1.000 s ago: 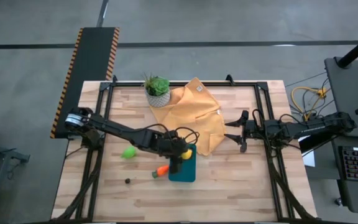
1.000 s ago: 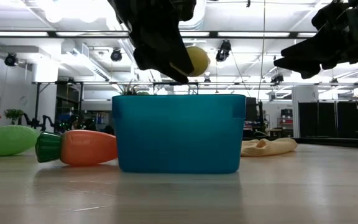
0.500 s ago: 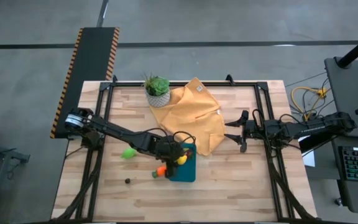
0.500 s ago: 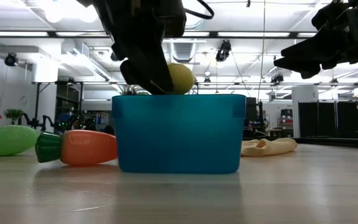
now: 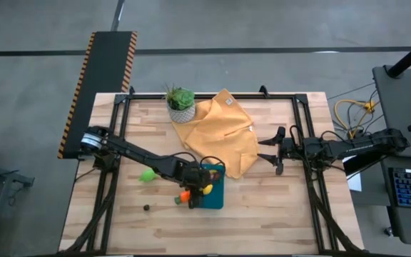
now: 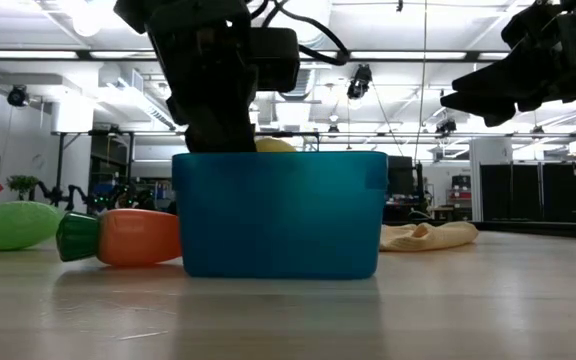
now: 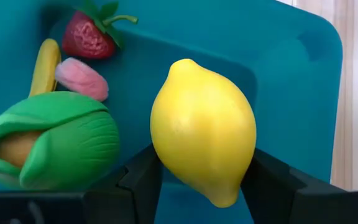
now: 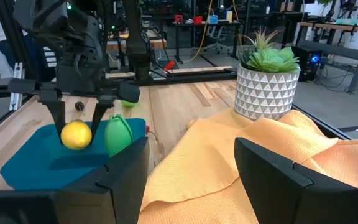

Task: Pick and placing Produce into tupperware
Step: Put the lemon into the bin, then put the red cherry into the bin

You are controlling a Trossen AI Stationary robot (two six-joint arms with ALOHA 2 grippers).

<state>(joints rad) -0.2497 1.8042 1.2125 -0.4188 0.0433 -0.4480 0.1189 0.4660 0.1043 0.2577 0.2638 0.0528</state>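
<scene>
My left gripper reaches down into the teal tupperware near the table's middle, shut on a yellow lemon. In the low view only the lemon's top shows above the tupperware's rim. Inside lie a strawberry, a green leafy piece, a pink piece and a thin yellow one. An orange carrot lies on the table against the tupperware's left wall. My right gripper waits open at the table's right, holding nothing. My left gripper pinches the lemon between its two fingers, one on each long side, at the lemon's lower half. The fingers slant down from above and from the table's left. The lemon hangs inside the tupperware; I cannot tell whether it touches the floor.
A lime-green fruit and a small dark piece lie left of the tupperware. A mustard-yellow cloth spreads behind it, with a potted plant at its far left corner. Bare wood lies along the near edge.
My left gripper has sunk with the lemon, tipping steeper, from above the tupperware's rim down into it. The lemon, first wholly above the rim, now shows only its top over it.
</scene>
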